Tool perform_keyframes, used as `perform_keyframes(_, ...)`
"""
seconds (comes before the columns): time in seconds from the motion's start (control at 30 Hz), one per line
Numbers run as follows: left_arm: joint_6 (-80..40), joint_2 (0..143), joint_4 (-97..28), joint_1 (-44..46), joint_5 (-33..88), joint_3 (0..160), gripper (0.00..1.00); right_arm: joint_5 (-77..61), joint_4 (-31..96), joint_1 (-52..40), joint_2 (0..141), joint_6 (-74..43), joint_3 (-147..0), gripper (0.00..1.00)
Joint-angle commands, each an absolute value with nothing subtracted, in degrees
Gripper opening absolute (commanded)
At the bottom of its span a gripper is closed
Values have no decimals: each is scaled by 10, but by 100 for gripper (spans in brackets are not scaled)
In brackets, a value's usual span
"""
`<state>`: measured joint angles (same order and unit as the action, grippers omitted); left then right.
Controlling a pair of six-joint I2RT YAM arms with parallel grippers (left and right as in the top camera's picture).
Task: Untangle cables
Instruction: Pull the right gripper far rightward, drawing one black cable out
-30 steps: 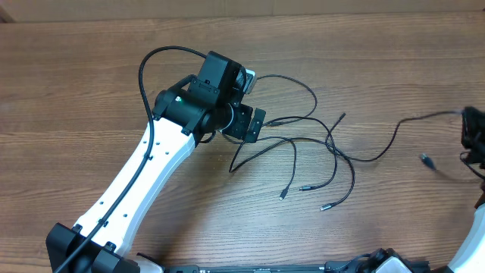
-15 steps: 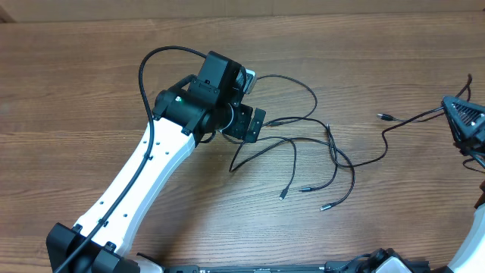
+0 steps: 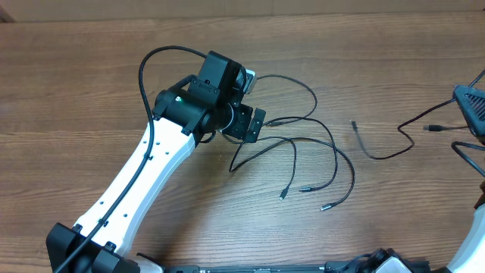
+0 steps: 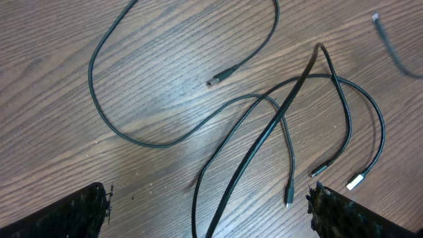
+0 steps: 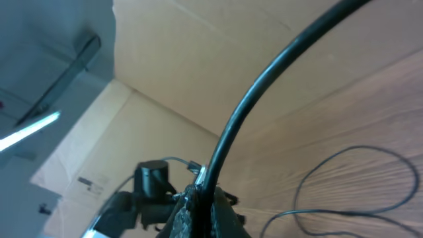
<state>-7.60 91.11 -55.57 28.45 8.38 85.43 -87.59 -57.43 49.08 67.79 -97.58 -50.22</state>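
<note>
Your L gripper [image 4: 209,213] hangs wide open over the loose cables [image 4: 291,99]. Your R gripper [image 5: 198,201], tilted up, is clamped on one cable [image 5: 251,92].

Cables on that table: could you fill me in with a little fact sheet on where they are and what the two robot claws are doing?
Surface: wooden table
Main bunch: several thin black cables crossing one another, mid-table
Left gripper: open, hovering over the bunch, holding nothing
Right gripper: shut on a single cable, near the table's right edge
Free ends of the single cable: dangling right of the bunch, apart from it
Task status: bunch not yet untangled
</note>
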Motion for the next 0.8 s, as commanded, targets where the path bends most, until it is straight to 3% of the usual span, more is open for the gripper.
perform_keyframes(0.0,-79,915,-555,281,90,860,100,-861,-585,492,676,-1063,-507,4)
perform_keyframes(0.27,-79,915,-555,281,90,860,100,-863,-557,492,689,-1002,-507,4)
perform_keyframes(0.77,-79,915,-555,281,90,860,100,-724,-177,492,734,-1003,-507,4)
